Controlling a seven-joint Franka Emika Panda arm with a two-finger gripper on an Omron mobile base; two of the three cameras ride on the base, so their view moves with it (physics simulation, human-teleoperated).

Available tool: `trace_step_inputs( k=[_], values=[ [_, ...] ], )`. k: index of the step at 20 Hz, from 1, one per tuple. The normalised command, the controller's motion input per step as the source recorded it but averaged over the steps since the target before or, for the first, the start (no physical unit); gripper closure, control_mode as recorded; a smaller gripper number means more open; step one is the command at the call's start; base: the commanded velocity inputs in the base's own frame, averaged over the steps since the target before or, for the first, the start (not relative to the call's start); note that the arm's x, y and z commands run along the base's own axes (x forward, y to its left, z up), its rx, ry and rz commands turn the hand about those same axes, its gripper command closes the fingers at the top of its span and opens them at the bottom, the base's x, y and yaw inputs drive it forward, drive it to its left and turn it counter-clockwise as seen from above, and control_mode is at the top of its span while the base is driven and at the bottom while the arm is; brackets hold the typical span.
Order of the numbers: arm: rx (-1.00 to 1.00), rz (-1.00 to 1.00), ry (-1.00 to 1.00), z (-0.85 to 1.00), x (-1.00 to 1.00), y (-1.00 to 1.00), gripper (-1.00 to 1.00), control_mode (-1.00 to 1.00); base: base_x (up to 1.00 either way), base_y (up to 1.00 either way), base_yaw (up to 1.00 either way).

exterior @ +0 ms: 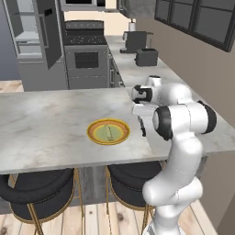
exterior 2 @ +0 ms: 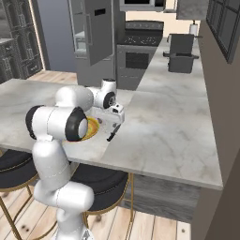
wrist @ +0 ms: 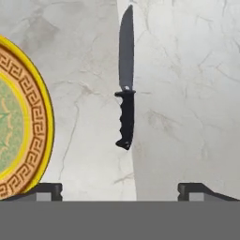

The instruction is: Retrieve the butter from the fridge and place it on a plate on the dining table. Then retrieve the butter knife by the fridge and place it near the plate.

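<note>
The butter knife point(wrist: 125, 93), black with a ribbed handle, lies flat on the dining table's marble top point(exterior: 41, 124), just right of the plate point(exterior: 109, 131). The plate has an orange-yellow rim and a pale green centre, and its edge also shows in the hand view point(wrist: 28, 117). The butter point(exterior: 109, 131), a pale thin stick, rests on the plate's centre. My gripper point(wrist: 120, 187) hovers over the knife, open, with its fingertips point(wrist: 49, 190) wide apart and nothing between them. From the base it hangs beside the plate's right rim point(exterior: 142, 125) point(exterior 2: 113, 127).
The fridge point(exterior: 32, 50) stands at the back left with its door swung open. A stove point(exterior: 86, 50), a coffee machine point(exterior: 135, 41) and a toaster point(exterior: 147, 57) line the wall counter. Black stools point(exterior: 36, 193) sit under the table's near edge.
</note>
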Motion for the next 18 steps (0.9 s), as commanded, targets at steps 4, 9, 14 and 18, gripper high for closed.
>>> trace_step_inputs(
  k=[4, 9, 14, 18],
  values=[
    [-0.13, 0.06, -0.12, 0.63, -0.97, 0.51, -1.0, -1.0, 0.0, 0.0, 0.0],
    [-0.17, 0.11, -0.11, 0.56, -1.0, 0.43, -1.0, -1.0, 0.0, 0.0, 0.0],
    [-0.05, 0.03, -0.01, 0.66, -0.83, 0.11, -1.0, -1.0, 0.0, 0.0, 0.0],
    [0.05, -0.03, 0.08, 0.32, -0.5, -0.11, -1.0, -1.0, 0.0, 0.0, 0.0]
  ],
)
